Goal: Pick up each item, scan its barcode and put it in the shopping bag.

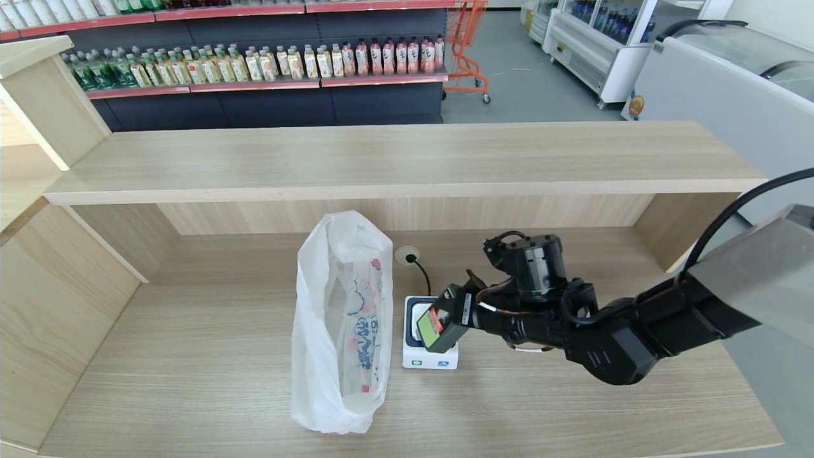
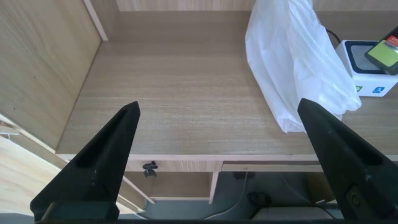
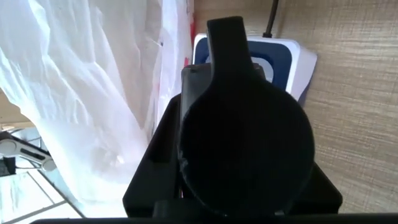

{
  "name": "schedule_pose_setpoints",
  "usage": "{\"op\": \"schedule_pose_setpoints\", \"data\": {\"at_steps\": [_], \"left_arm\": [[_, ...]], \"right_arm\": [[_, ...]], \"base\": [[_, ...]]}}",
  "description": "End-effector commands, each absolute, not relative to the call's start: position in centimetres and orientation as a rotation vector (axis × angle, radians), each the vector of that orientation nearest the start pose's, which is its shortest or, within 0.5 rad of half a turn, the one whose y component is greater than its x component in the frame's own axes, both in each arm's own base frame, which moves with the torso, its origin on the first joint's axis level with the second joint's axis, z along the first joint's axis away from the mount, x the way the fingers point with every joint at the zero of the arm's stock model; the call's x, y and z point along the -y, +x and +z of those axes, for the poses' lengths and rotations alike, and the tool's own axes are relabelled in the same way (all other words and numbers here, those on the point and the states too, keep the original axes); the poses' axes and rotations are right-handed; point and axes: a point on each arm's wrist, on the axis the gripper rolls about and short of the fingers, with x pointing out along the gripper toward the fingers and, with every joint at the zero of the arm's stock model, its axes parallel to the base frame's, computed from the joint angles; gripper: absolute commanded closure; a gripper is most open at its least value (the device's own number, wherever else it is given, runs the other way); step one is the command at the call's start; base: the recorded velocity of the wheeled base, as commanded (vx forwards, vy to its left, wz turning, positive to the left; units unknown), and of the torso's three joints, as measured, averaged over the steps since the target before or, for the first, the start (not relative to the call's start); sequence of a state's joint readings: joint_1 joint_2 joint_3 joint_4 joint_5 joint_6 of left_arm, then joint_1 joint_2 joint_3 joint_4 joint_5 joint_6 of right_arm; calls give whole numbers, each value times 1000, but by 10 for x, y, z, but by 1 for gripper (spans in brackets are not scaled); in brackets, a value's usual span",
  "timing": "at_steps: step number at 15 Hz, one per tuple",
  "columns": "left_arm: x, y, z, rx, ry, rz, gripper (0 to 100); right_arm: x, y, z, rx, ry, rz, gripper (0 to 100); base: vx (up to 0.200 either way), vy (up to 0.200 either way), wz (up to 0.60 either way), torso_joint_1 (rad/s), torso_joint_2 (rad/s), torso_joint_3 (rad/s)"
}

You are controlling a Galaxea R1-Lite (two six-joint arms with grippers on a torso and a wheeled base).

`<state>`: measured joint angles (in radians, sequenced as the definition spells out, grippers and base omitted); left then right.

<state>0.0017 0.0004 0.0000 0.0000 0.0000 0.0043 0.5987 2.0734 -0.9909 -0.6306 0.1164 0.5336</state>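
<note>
My right gripper (image 1: 448, 316) is shut on a small box with a green and red face (image 1: 432, 328), held tilted just above the white and blue barcode scanner (image 1: 430, 357). The white plastic shopping bag (image 1: 343, 324) stands open directly left of the scanner, with some printed packaging showing through it. In the right wrist view the held box (image 3: 245, 149) looms dark over the scanner (image 3: 292, 56), with the bag (image 3: 81, 93) beside it. My left gripper (image 2: 217, 109) hangs open with nothing in it, off the desk's front left edge, well away from the bag (image 2: 298, 62) and the scanner (image 2: 367, 59).
A black cable runs from the scanner to a round socket (image 1: 407, 255) in the desk. A raised counter shelf (image 1: 407, 159) overhangs the back, and wooden side panels (image 1: 57, 299) close in the left and right. Bare desk lies left of the bag.
</note>
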Motion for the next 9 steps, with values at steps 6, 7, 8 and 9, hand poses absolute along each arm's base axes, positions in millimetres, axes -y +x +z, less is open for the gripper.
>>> {"op": "schedule_pose_setpoints", "data": {"at_steps": [6,7,8,9], "left_arm": [[0,-23,75,0,5,2,0],[0,-23,75,0,3,2,0],[0,-23,75,0,5,2,0],[0,-23,75,0,5,2,0]], "right_arm": [[-220,313,115,-578,408,568,100],[-189,301,140,-548,478,513,100],[-162,279,166,-497,508,511,100],[-139,261,187,-435,465,511,100]], "base": [[0,0,0,0,0,0],[0,0,0,0,0,0],[0,0,0,0,0,0],[0,0,0,0,0,0]]}}
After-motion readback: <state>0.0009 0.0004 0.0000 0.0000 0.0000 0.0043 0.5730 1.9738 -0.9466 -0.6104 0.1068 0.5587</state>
